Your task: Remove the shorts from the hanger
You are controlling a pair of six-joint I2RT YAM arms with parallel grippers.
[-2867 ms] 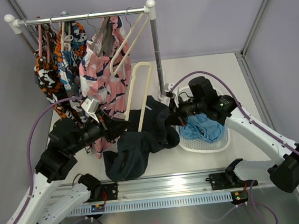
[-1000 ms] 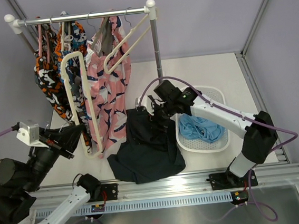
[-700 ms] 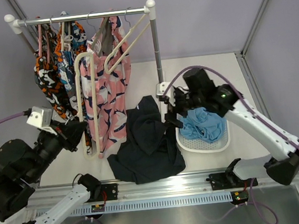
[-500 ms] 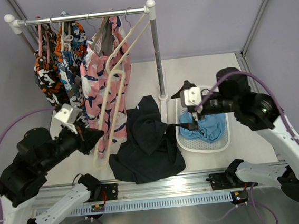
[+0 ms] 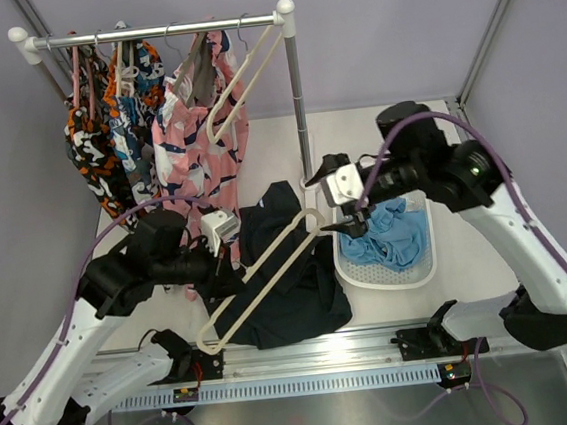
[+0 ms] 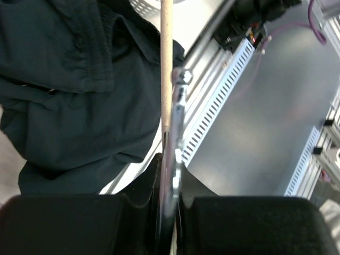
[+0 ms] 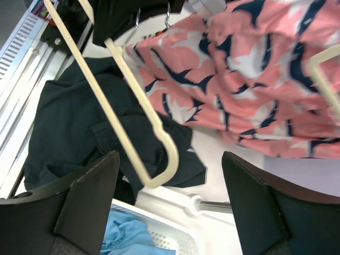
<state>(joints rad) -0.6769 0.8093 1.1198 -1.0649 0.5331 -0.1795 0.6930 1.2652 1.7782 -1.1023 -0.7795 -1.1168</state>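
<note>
The dark navy shorts [image 5: 283,291] lie crumpled on the table, off any hanger; they also show in the left wrist view [image 6: 69,90] and the right wrist view [image 7: 74,133]. The light blue shorts [image 5: 395,240] lie in the white basket [image 5: 425,271]. My left gripper [image 5: 227,268] is shut on the metal hook [image 6: 176,122] of a bare cream hanger [image 5: 269,269], which slants low over the navy shorts. My right gripper [image 5: 351,228] hangs open and empty over the basket's left rim, the hanger's rounded end [image 7: 169,159] between its fingers' line of sight.
A clothes rack [image 5: 293,91] stands at the back with a pink patterned garment [image 5: 191,141], orange-black patterned ones [image 5: 91,141] and one empty cream hanger [image 5: 240,76]. The rack's pole foot [image 7: 197,204] is beside the basket [image 7: 175,234]. A metal rail [image 5: 307,351] runs along the near edge.
My left arm has swung the bare hanger from beside the rack down and rightward over the navy shorts. My right gripper let go of the navy shorts, rose and now hangs by the basket.
</note>
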